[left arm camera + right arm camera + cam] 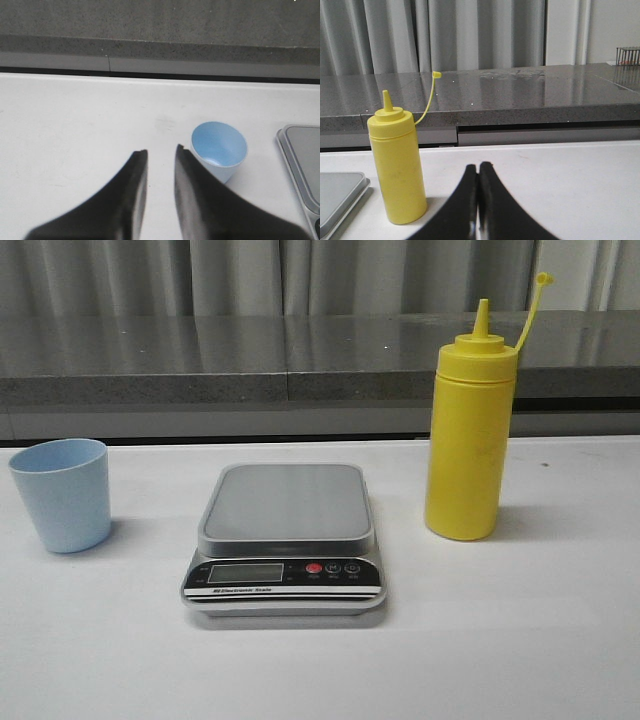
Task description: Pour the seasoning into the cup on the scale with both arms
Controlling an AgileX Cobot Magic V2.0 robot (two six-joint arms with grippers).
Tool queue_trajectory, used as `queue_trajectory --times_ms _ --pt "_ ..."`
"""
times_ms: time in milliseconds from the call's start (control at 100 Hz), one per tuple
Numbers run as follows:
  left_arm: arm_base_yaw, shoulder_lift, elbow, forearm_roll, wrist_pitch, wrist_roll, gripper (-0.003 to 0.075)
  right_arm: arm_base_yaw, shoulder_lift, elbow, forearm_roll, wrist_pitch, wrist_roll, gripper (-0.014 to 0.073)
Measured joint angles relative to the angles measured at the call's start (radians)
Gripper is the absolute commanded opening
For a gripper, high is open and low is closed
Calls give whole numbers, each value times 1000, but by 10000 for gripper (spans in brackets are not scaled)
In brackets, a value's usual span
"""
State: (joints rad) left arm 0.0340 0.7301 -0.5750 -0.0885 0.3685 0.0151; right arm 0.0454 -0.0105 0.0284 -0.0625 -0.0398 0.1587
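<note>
The yellow seasoning bottle (468, 440) stands upright on the white table to the right of the scale (285, 540), its cap hanging off on a thin strap. The light blue cup (62, 494) stands empty on the table, left of the scale and off its platform. No arm shows in the front view. In the left wrist view my left gripper (161, 151) is open with nothing between its fingers; the cup (219, 150) sits just beside one finger. In the right wrist view my right gripper (479, 166) is shut on nothing, with the bottle (398, 167) off to one side.
A dark grey stone ledge (250, 365) runs along the back of the table (520, 640), with grey curtains behind it. The scale's corner (302, 160) shows in the left wrist view and its platform edge (337, 192) in the right wrist view.
</note>
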Motion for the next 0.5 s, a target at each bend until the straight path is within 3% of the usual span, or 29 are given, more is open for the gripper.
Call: queue_trajectory --times_ms 110,330,500 --pt "-7 119 -69 0 1 7 468 0 0 0 0 0 0 -59" --pt "-82 353 -208 0 11 9 468 0 0 0 0 0 0 -59" --pt "-102 542 -339 0 98 9 465 0 0 0 0 0 0 -59"
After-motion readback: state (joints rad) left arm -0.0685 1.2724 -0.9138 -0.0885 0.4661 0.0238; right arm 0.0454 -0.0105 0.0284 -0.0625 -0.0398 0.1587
